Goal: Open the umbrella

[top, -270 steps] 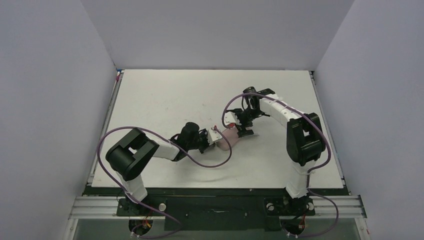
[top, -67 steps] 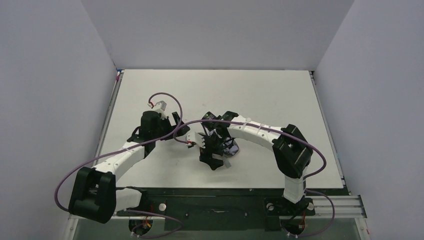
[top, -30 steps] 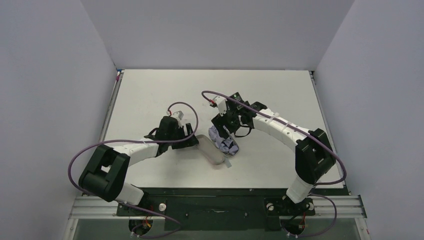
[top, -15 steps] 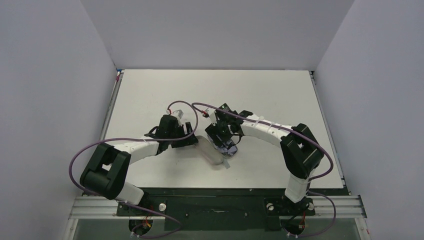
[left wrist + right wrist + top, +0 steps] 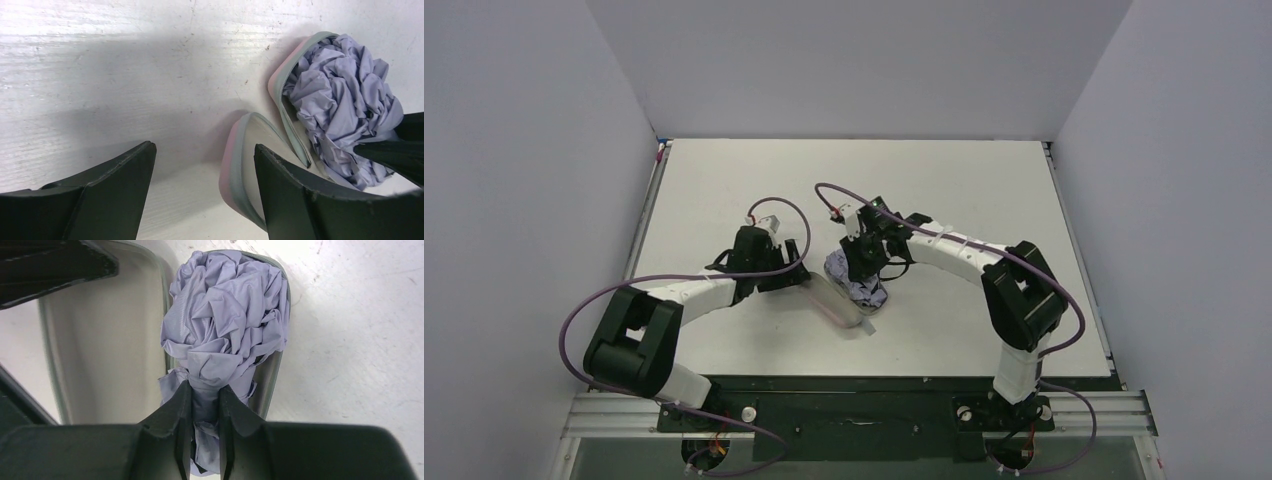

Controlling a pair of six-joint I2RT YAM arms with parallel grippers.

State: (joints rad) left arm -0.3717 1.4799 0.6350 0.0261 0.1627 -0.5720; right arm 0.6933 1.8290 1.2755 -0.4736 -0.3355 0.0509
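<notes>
Right gripper (image 5: 204,390) clamps one end of the umbrella (image 5: 225,325); left gripper (image 5: 202,150) gapes. Umbrella lies along the case (image 5: 100,340), bunched end pointing away.

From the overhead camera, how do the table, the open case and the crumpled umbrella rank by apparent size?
1. table, by far
2. case
3. umbrella, bundled in one case half; the right gripper hides part of it

Left gripper (image 5: 204,148), jaws spread wide, points toward 4 o'clock; right gripper (image 5: 204,390), pointing toward 6 o'clock, is pinched tight on the umbrella (image 5: 225,315).
</notes>
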